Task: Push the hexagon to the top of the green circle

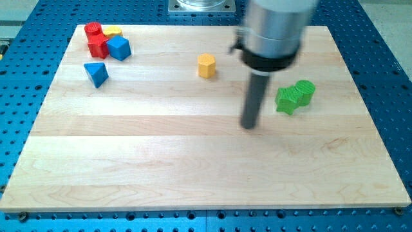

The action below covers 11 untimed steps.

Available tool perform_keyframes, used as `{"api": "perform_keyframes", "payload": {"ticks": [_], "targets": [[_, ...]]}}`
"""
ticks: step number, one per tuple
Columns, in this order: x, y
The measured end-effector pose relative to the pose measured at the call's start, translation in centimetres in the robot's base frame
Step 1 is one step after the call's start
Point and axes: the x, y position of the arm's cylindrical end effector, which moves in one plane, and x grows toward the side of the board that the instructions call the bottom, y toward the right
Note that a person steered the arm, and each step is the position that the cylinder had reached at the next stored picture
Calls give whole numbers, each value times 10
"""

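Note:
A yellow hexagon block (pixel 206 66) stands on the wooden board (pixel 193 161) near the view's top centre. A green circle block (pixel 305 91) stands at the view's right, touching a green star-shaped block (pixel 287 100) on its left. My tip (pixel 249 125) rests on the board below and to the right of the hexagon and left of the green blocks, touching none of them. The arm's grey body (pixel 275 29) hangs above it.
At the view's top left is a cluster: a red circle block (pixel 94 29), a red block (pixel 98 45), a yellow block (pixel 113 31) and a blue cube (pixel 119 48). A blue triangle block (pixel 96 73) lies just below them.

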Motion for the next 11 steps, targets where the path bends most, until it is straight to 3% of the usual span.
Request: {"api": "perform_keyframes", "payload": {"ticks": [1,2,3,4,6,8,9,10,11], "targets": [[-42,-108],[-99,-129],[-135,-72],[-128,36],[-162,165],[-148,109],[-113,123],[-171,140],[-154,176]]}}
